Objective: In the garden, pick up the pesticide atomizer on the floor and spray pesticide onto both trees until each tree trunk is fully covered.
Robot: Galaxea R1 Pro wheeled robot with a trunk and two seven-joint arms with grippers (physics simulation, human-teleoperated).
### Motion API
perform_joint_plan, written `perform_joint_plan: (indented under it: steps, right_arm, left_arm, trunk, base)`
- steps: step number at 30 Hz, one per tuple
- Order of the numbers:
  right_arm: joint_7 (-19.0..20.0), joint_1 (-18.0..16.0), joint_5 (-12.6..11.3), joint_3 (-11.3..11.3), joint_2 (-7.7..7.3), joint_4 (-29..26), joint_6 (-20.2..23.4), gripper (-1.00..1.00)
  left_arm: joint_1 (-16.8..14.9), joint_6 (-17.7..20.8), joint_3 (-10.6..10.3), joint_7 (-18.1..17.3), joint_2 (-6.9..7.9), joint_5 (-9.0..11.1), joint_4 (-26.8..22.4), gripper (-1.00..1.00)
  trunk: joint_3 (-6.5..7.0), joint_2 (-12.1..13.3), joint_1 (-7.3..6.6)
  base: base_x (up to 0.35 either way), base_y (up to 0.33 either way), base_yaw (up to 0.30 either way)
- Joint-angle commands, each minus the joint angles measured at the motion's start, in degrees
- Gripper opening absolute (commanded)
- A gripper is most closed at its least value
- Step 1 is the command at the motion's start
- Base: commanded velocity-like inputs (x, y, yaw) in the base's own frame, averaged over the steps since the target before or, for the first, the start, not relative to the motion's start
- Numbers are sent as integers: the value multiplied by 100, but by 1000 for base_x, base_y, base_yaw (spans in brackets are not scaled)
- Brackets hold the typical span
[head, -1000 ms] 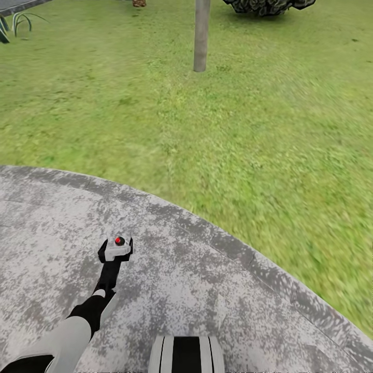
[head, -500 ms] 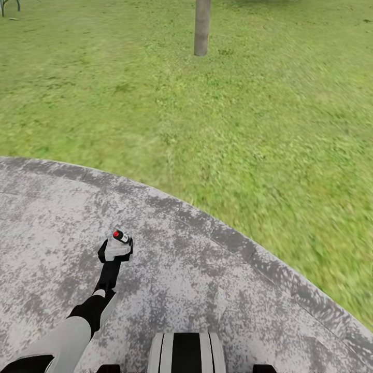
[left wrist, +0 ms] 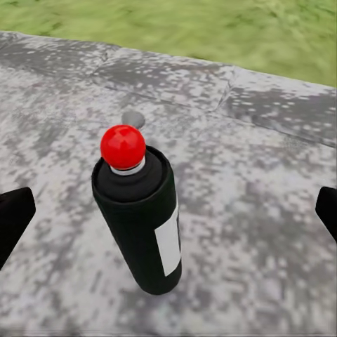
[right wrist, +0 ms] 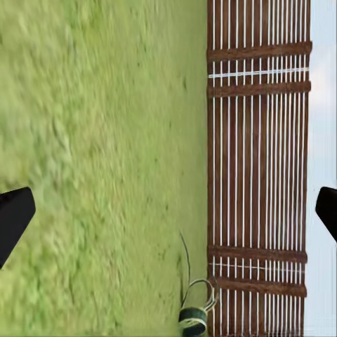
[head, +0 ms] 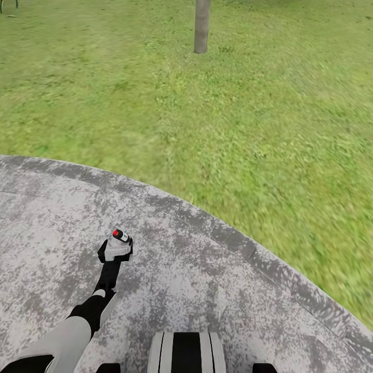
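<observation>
The pesticide atomizer (left wrist: pixel 140 217) stands upright on grey stone paving: a black bottle with a white label and a red tip (head: pixel 120 234). My left gripper (head: pixel 116 248) hangs low right by it, open (left wrist: pixel 168 214). Its dark fingertips (left wrist: pixel 14 217) are spread wide on either side of the bottle and do not touch it. A tree trunk (head: pixel 201 26), bare and grey-brown, rises from the lawn straight ahead and far off. My right gripper (right wrist: pixel 168 217) is open with nothing between its fingers, over the grass.
The round stone paving (head: pixel 207 269) ends in a curved edge, and lawn (head: pixel 259 129) stretches beyond it to the trunk. My base (head: pixel 186 355) is at the near edge. A wooden slat fence (right wrist: pixel 260 168) and a small plant (right wrist: pixel 193 316) are past the right gripper.
The camera has shifted, so paving edge and trunk sit higher in the picture. The atomizer's red tip now appears a little beyond the left gripper rather than over it. The arm keeps its pose.
</observation>
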Motion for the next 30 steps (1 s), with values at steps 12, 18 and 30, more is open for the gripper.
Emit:
perform_joint_plan:
  steps: [12,18,30]
  right_arm:
    - [-3,1,4,-95,-241,85,7,100]
    - [-2,0,9,-98,-283,86,9,100]
    - [-1,1,13,-99,-374,95,9,100]
  left_arm:
    - [0,-2,0,0,-2,0,-6,100]
    - [0,-2,0,0,-2,0,-8,100]
    - [0,2,-2,0,-2,0,-8,100]
  trunk:
    - [0,0,0]
    - [-89,-5,10]
    - [-89,-5,10]
  base:
    - [0,0,0]
    - [0,0,0]
    - [1,8,0]
